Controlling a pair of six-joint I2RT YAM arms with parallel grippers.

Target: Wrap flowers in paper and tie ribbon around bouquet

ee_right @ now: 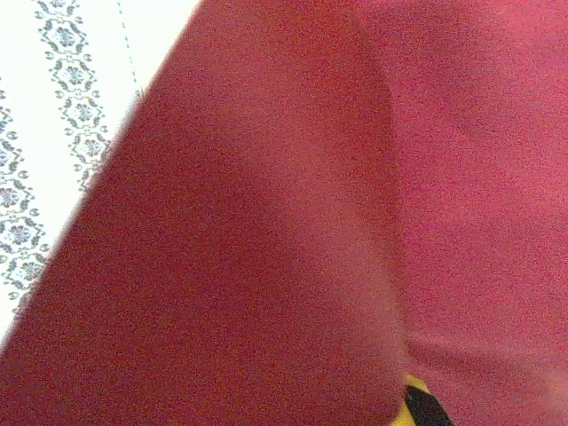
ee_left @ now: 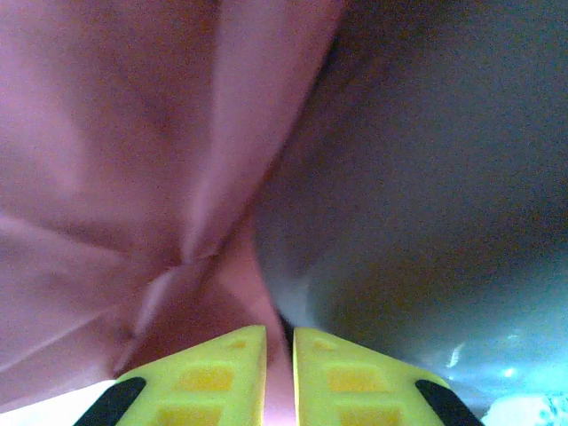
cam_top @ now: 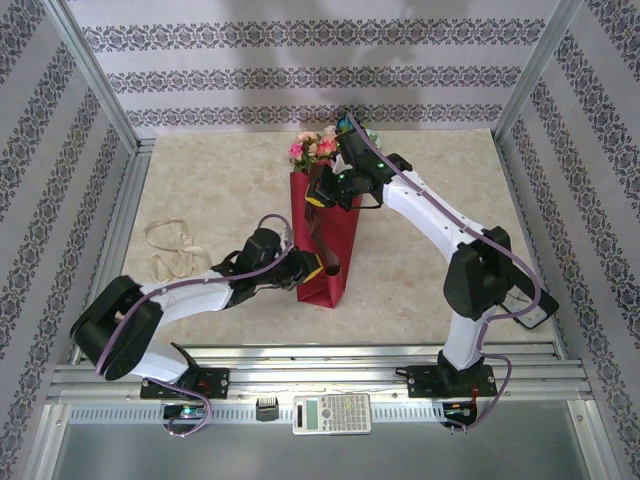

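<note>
Yellow-fingered left tool [ee_left: 280, 342]: almost closed, a fold of the paper [ee_left: 133, 177] running into its narrow gap, at the wrap's lower end. Right tool [cam_top: 318, 196]: closed, at the paper's upper edge just below the flowers [cam_top: 312, 148]; you cannot tell whether it pinches the sheet. Your overhead view adds the ribbon [cam_top: 172, 250], lying loose, well left of the wrap. Bench [cam_top: 220, 190]: beige marble. Walls [cam_top: 300, 60]: patterned white.
</note>
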